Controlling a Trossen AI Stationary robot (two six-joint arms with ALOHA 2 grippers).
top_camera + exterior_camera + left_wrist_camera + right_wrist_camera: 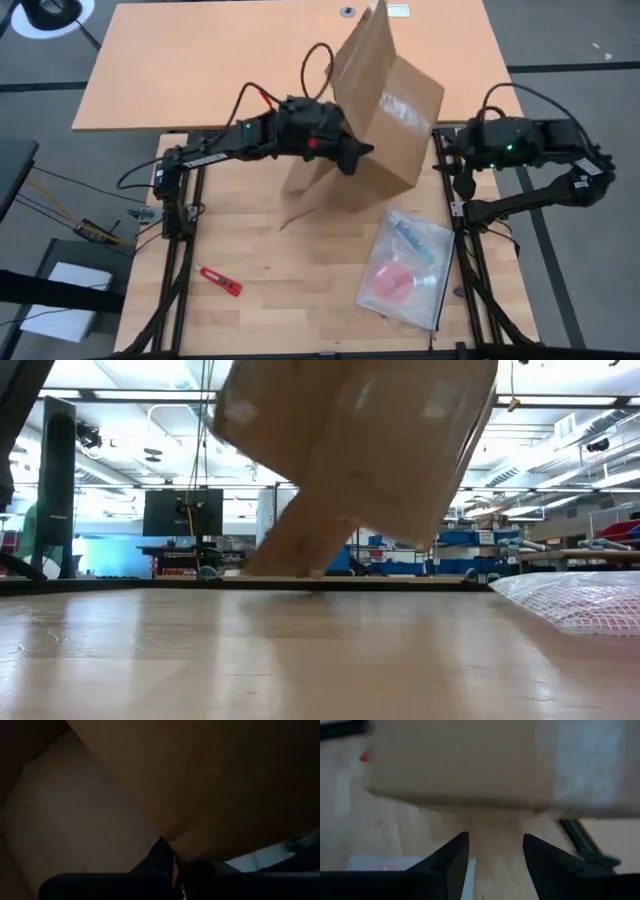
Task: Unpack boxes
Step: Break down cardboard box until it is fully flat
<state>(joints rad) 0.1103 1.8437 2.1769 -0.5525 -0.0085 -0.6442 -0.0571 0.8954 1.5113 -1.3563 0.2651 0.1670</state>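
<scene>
The brown cardboard box (385, 110) hangs tilted above the middle of the table, and in the low view the box (360, 440) fills the top of the picture. One flap (303, 180) hangs down on its left side. My left gripper (352, 158) is shut on the box at its near left side. My right gripper (495, 852) stands open at the table's right edge, a little to the right of the box, with nothing between its fingers. In the high view the right gripper (452, 160) sits beside the box's right wall. My left gripper pinches a cardboard panel edge (167, 840) between its two fingers, at the box's near left side where the flap folds off. The fingers come about level from the table's left. The box is lifted and tilted, and its flap (300, 550) hangs low over the table.
A clear plastic bag (408, 268) with a pink round thing inside lies on the table's near right part. A red utility knife (220, 282) lies near the front left. A second tabletop (200, 60) stands behind the table. Frame rails (180, 250) run along both sides.
</scene>
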